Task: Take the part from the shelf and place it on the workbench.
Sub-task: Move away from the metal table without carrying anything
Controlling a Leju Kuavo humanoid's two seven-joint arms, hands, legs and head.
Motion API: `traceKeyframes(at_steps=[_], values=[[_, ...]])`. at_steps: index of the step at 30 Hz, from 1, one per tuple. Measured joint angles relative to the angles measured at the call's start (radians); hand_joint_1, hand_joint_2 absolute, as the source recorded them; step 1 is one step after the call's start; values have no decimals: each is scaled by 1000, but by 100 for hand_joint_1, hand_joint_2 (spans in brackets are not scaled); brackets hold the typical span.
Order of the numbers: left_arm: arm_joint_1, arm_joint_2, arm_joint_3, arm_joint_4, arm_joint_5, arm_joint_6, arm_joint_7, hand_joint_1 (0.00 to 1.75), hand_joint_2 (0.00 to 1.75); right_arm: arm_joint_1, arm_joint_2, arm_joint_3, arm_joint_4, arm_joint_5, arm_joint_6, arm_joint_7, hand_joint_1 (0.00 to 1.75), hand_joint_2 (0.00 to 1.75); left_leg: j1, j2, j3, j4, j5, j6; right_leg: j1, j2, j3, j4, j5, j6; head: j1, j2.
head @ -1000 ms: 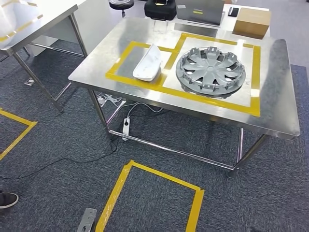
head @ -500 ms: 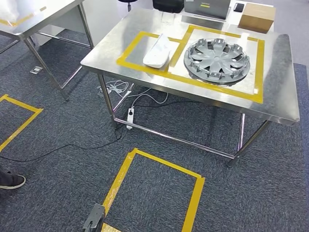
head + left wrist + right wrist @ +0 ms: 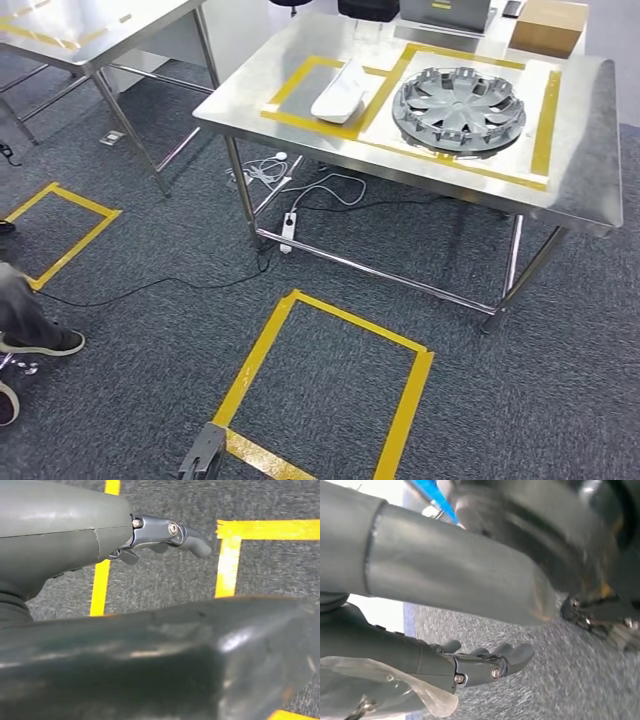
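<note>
The steel workbench (image 3: pixel 589 150) stands ahead on grey carpet, marked with yellow tape boxes. A white moulded part (image 3: pixel 345 90) lies in its left taped box, and a grey wheel cover (image 3: pixel 459 108) lies in the right one. My left hand (image 3: pixel 166 532) hangs over the carpet in the left wrist view, its fingers stretched out and holding nothing. My right hand (image 3: pixel 471 665) also hangs low over the carpet in the right wrist view, fingers extended and empty.
A second steel table (image 3: pixel 98 30) stands at the far left. A power strip (image 3: pixel 287 232) and cables lie under the workbench. Yellow taped squares (image 3: pixel 332 390) mark the carpet. A person's shoes (image 3: pixel 41 340) are at the left edge. A cardboard box (image 3: pixel 549 25) sits behind the workbench.
The whole head picture has shifted as the camera moved: the workbench now sits further up and right, and the person's shoes and the left floor square have come further into view.
</note>
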Motion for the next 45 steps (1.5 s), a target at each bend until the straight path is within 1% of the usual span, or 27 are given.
traceKeyframes(at_steps=[2,4,5,7,9,10,12,17,18,20,21,22,23,24,25,27,29,31,33,34,35,36,38,39,41,42,45], values=[[0,0,-2,0,0,0,2,0,0,2,-1,10,0,4,0,-6,0,0,3,5,-23,103,-53,-6,1,-16,-8,1,6,0,-1,0],[2,0,-5,0,0,0,4,0,0,2,-3,16,1,6,-1,-8,0,0,7,8,-14,138,-49,-9,1,-33,-16,2,9,0,-1,0],[4,0,-6,0,0,0,4,0,0,2,-4,19,1,7,-1,-9,0,0,8,10,8,124,-31,-9,2,-43,-19,3,10,1,-1,0],[5,0,-7,0,0,0,5,0,0,1,-5,25,1,8,-2,-16,0,0,8,27,87,15,13,-4,2,-62,-17,6,10,4,-1,0],[3,0,-8,0,1,0,4,0,0,-2,-5,32,1,12,-1,-33,0,0,-1,60,150,-88,23,9,5,-78,-15,9,9,13,0,0],[3,1,-9,0,1,0,4,0,0,-2,-5,35,2,14,0,-42,0,0,-6,71,161,-112,17,16,7,-86,-15,10,9,18,0,0],[5,2,-9,0,3,0,4,0,0,-4,-5,40,4,18,5,-50,0,0,-11,68,159,-119,13,26,8,-97,-13,10,12,27,0,0],[8,3,-9,0,4,0,4,0,0,-6,-5,42,5,19,9,-51,0,0,-11,61,157,-124,11,30,8,-104,-13,9,12,32,0,0],[8,4,-9,0,4,-1,4,0,0,-8,-5,43,5,20,11,-51,0,0,-7,54,161,-135,11,35,8,-89,-21,20,1,36,3,0],[8,4,-10,0,2,-2,7,0,0,-8,-7,49,7,23,18,-52,0,0,-3,20,165,-157,14,48,5,-34,-119,181,-50,46,8,0],[9,4,-11,0,1,-2,8,0,0,-6,-8,53,8,25,20,-52,0,0,-2,0,166,-163,16,53,3,-5,-164,242,-56,50,11,0],[9,4,-11,0,1,-2,9,0,0,-3,-9,56,10,27,22,-52,0,0,-2,-20,165,-161,17,55,1,12,-191,270,-37,51,12,0],[9,3,-11,0,1,-2,9,0,0,-2,-11,58,10,28,22,-52,0,0,-2,-33,165,-159,17,55,0,22,-172,207,12,50,12,0],[8,3,-11,0,1,-2,9,0,0,-1,-12,60,10,29,23,-52,0,0,-4,-43,164,-156,16,53,-3,42,-149,145,47,48,12,0],[6,2,-11,0,1,-1,9,0,0,-2,-13,61,11,30,24,-53,0,0,-5,-54,159,-151,17,50,-6,60,-128,90,64,46,12,0],[5,1,-11,0,1,0,9,0,0,-2,-13,62,12,31,26,-53,0,0,-4,-73,144,-144,21,38,-7,79,-110,49,61,41,12,0],[8,1,-11,0,1,0,9,0,0,-2,-13,65,13,32,28,-53,0,0,-3,-80,133,-141,24,25,-9,61,-106,41,63,30,11,0],[10,2,-11,0,2,1,9,0,0,0,-13,66,13,33,29,-53,0,0,-3,-44,113,-101,-3,15,-12,38,-104,35,69,20,6,0],[7,2,-11,0,2,1,9,0,0,0,-14,66,13,34,28,-53,0,0,1,-3,62,12,-66,5,-10,11,-104,34,68,16,1,0],[6,2,-11,0,2,1,9,0,0,1,-14,66,13,34,28,-53,0,0,4,3,35,74,-91,1,-9,-3,-104,35,68,14,0,0],[7,2,-11,0,3,1,9,0,0,0,-14,66,14,34,29,-53,0,0,8,6,17,118,-103,-2,-9,-17,-104,35,67,14,0,0],[8,2,-11,0,3,1,9,0,0,0,-14,66,14,34,29,-53,0,0,11,8,18,123,-94,-4,-9,-31,-104,35,67,14,0,0],[10,2,-11,0,4,1,9,0,0,-1,-14,66,14,34,31,-54,0,0,15,23,69,32,-38,-6,-9,-54,-102,35,65,16,0,0],[9,2,-11,0,4,2,9,0,0,-2,-14,66,14,34,33,-54,0,0,13,44,104,-34,-14,-5,-7,-64,-100,36,63,20,0,0],[4,1,-11,0,4,4,9,0,0,-2,-15,66,14,34,35,-55,0,0,6,75,145,-120,7,5,-2,-83,-99,38,60,30,0,0],[3,1,-11,0,4,6,8,0,0,-3,-15,66,14,34,37,-55,0,0,2,80,147,-133,5,12,-1,-93,-99,38,59,36,1,0],[8,2,-11,0,4,9,8,0,0,-7,-15,66,14,34,42,-55,0,0,-2,57,140,-137,11,30,-5,-107,-100,38,58,49,2,0]])
